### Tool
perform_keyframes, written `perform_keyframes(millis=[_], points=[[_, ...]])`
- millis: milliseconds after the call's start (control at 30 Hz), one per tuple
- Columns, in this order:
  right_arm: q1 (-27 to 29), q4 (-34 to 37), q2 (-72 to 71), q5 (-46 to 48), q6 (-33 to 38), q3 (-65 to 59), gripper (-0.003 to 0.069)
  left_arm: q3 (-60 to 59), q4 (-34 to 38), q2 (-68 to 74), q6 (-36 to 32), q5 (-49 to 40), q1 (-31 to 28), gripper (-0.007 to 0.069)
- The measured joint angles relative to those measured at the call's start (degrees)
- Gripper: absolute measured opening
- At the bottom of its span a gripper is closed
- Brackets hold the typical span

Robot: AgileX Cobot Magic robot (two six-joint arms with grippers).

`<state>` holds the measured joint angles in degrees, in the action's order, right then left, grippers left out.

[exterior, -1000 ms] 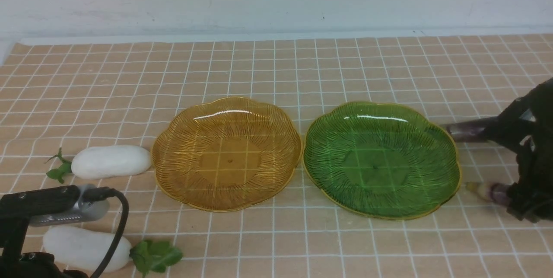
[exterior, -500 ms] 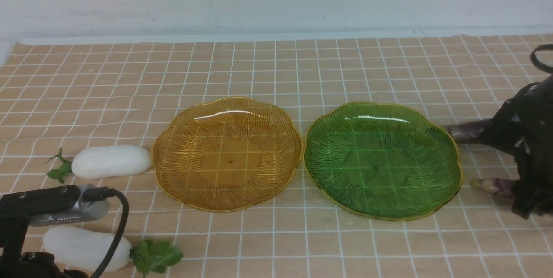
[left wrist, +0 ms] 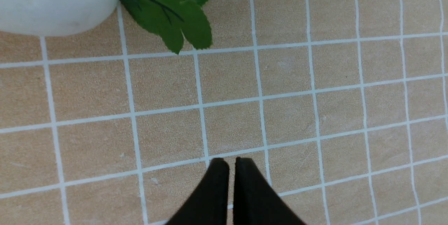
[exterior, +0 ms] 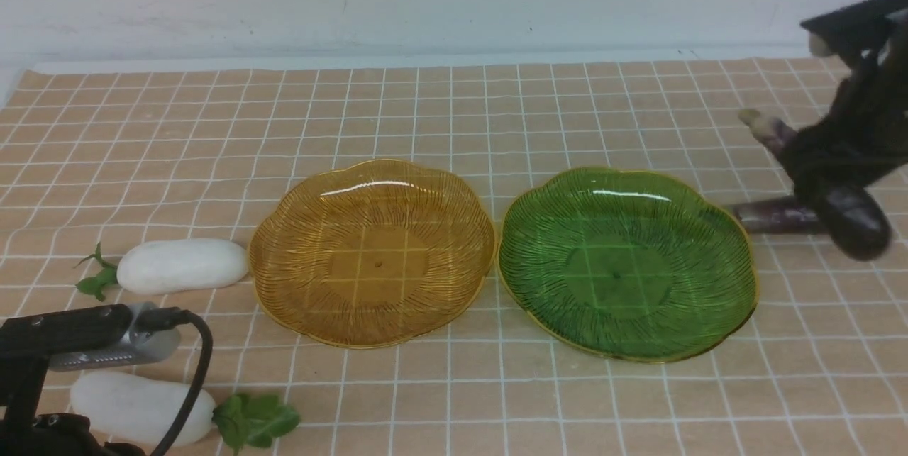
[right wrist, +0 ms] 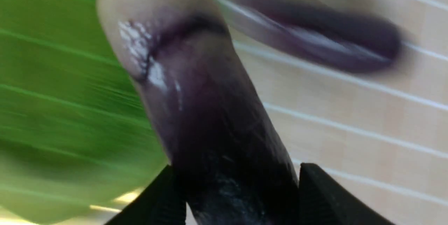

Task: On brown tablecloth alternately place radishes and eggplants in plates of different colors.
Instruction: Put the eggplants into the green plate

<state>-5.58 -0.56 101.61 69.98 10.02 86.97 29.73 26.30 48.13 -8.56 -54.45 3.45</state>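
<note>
The right gripper [exterior: 823,158] was clamped round the middle of a long, slim, dark purple eggplant [exterior: 851,218], holding it tilted in the air beside the translucent green ribbed plate [exterior: 624,264]. A second eggplant [exterior: 770,217] lay on the tan grid-lined tablecloth [exterior: 454,115] by that plate's rim. The left gripper [left wrist: 231,163] hung pinched together, empty, near one of two smooth white radishes [exterior: 182,264] lying by the amber plate [exterior: 372,254]. This looked like the first delivery. Next, I'd say, the eggplant needed carrying over a plate, lowering, then releasing.
</note>
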Motion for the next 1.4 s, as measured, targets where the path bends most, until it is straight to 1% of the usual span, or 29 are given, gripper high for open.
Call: perform_keyframes(millis=[33,67,167,200,267,400,533,600,633,667,700,833,900,967,1000,1067,1100,1133,1167,1200,1233,1267,1300,1333,1367,1400], points=[[0.0,4.2,0.0,0.0,1.0,0.7,0.0382,0.0,0.0,0.0,0.0,0.0,0.0,0.001],[-0.1,10.3,0.2,0.1,2.0,1.1,0.0382,0.0,0.0,0.0,0.0,0.0,0.0,0.001],[-1.7,19.1,2.3,-0.5,3.5,1.0,0.038,0.0,0.0,0.0,0.0,0.2,0.0,0.001],[-1.9,19.8,2.6,-0.9,3.5,1.0,0.038,0.0,0.0,0.0,0.0,0.2,0.0,0.001],[-4.3,22.0,5.9,-3.7,3.5,1.0,0.0379,0.0,0.0,0.0,-0.4,0.6,0.0,0.001],[-8.0,22.5,11.0,-8.0,3.4,0.9,0.0379,0.0,0.0,0.0,-0.7,1.0,0.0,0.001],[-8.5,22.1,13.1,-11.7,3.4,0.9,0.038,0.0,0.0,0.0,-0.7,1.3,0.0,0.001],[-8.5,21.1,13.2,-12.3,3.4,0.9,0.0406,0.0,0.0,0.0,-0.7,1.5,0.0,0.001],[-8.5,20.7,13.2,-12.3,3.4,0.9,0.0438,0.0,0.0,0.0,-0.8,1.5,0.0,0.001],[-8.5,20.3,13.2,-12.3,3.4,0.9,0.0454,0.0,0.0,0.0,-0.8,1.6,0.0,0.001],[-8.5,19.6,13.2,-12.0,3.4,0.9,0.0504,0.0,0.0,0.0,-0.8,1.6,0.0,0.001],[-8.5,16.5,13.2,-9.3,2.8,2.0,0.0602,0.0,0.0,0.0,-1.0,1.7,0.0,0.001],[-8.5,13.8,13.2,-7.2,1.1,3.6,0.0609,0.0,0.0,0.0,-1.0,1.7,0.0,0.001],[-8.4,10.3,13.2,-5.5,-1.2,5.4,0.0582,0.0,0.0,0.0,-1.0,1.7,0.0,0.001],[-8.2,8.5,13.2,-4.7,-3.3,6.5,0.0543,0.0,0.0,0.0,-1.0,1.8,0.0,0.001],[-7.0,4.0,13.3,-3.5,-8.3,9.5,0.042,0.0,0.0,0.0,-1.0,1.9,0.0,0.001],[-5.5,1.7,13.3,-2.8,-13.8,11.4,0.0293,0.0,0.0,0.0,-1.1,1.9,0.0,0.001],[-5.5,1.7,13.3,-2.8,-13.8,11.4,0.0293,0.0,0.0,0.0,-1.1,1.9,0.0,0.001],[-3.6,0.0,13.4,-2.7,-19.6,12.8,0.0191,0.0,0.0,0.0,-1.1,2.0,0.0,0.001],[-1.9,-0.8,13.4,-2.7,-24.4,13.5,0.0114,0.0,0.0,0.0,-1.1,2.1,0.0,0.001],[-0.9,-1.0,13.4,-2.7,-27.2,13.7,0.007,0.0,0.0,0.0,-1.1,2.1,0.0,0.001],[1.6,-1.3,13.5,-2.7,-33.3,13.8,0.0025,0.0,0.0,0.0,-1.1,2.1,0.0,0.001],[2.6,-1.2,13.6,-2.7,-35.3,13.8,0.0015,0.0,0.0,0.0,-1.1,2.1,0.0,0.001],[2.9,-1.2,13.7,-2.7,-35.9,13.9,0.0013,0.0,0.0,0.0,-1.1,2.1,0.0,0.001],[5.6,-0.2,14.2,-2.7,-39.8,13.8,0.0006,0.0,0.0,0.0,-1.1,2.1,0.0,0.001],[6.4,0.6,14.5,-2.7,-40.6,13.8,0.0009,0.0,0.0,0.0,-1.1,2.1,0.0,0.001]])
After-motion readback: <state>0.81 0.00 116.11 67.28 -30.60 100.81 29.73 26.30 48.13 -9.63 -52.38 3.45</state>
